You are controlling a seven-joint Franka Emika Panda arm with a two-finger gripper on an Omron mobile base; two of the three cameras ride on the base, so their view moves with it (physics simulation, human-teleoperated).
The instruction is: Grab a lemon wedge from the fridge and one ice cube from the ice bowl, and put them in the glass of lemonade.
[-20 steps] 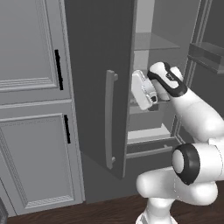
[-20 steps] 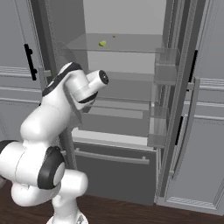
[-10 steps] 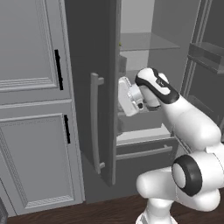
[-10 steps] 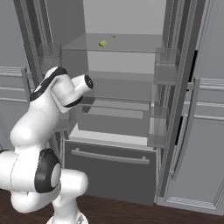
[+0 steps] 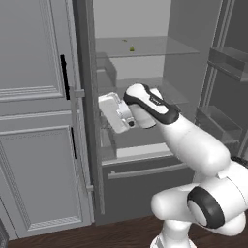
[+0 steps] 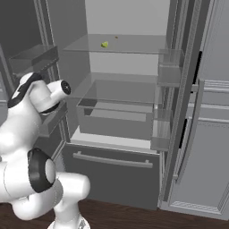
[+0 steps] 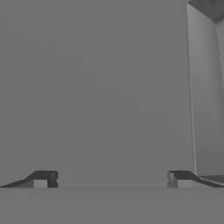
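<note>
The fridge (image 5: 85, 72) stands with both doors swung wide, its pale shelves and clear bins in sight above the lower drawer (image 6: 112, 172). A small yellow-green lemon wedge (image 5: 131, 48) lies on the top glass shelf (image 6: 104, 44), well above and right of my hand. My hand (image 5: 114, 112) is at mid height, pointing left at the inner face of the left door. My gripper (image 7: 110, 180) is open, nothing between the fingertips (image 7: 41, 179), and the flat grey door surface is close in front of it. The ice bowl and the glass of lemonade are out of view.
Pale panelled cabinets (image 5: 34, 145) with short black handles stand left of the fridge, and more (image 6: 210, 147) to its right. The right door's clear bins (image 6: 167, 76) jut out beside the shelves. A clear crisper box (image 6: 116, 118) sits above the drawer.
My arm has swung left and the hand has gone with the left door, which now stands much further open. The lemon wedge has not moved.
</note>
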